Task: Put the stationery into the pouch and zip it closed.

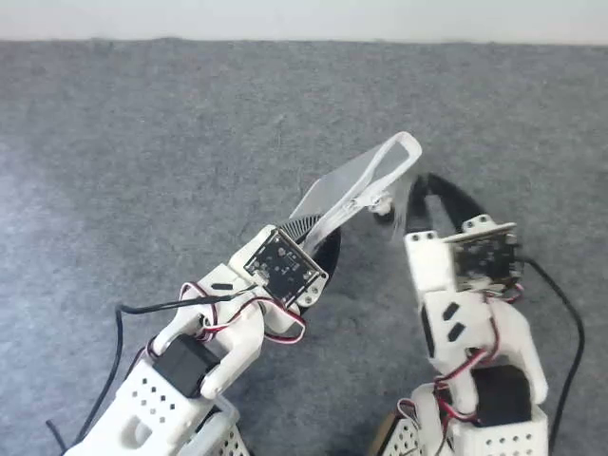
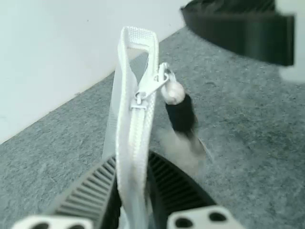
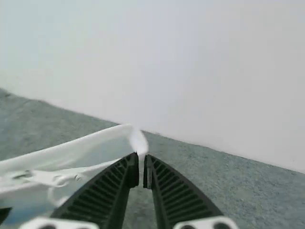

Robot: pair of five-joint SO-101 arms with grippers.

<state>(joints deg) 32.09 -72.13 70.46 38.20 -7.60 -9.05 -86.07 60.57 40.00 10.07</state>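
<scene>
A clear pouch (image 1: 353,185) with a white zipper (image 2: 136,124) hangs in the air above the grey table. My left gripper (image 1: 318,239) is shut on its lower end, the zipper band pinched between the black fingers (image 2: 90,191). The zipper pull (image 2: 153,86) sits near the pouch's far end. My right gripper (image 3: 141,160) is shut beside the white edge of the pouch (image 3: 138,142) at that far end; it also shows in the high view (image 1: 418,185). A black charm with a pale rounded tip (image 2: 179,110) hangs from the zipper pull, outside the pouch.
Grey carpet-like table surface (image 1: 142,142) spreads all around, ending at a pale wall (image 1: 285,17) at the back. The two arm bodies (image 1: 475,323) stand close together near the front edge.
</scene>
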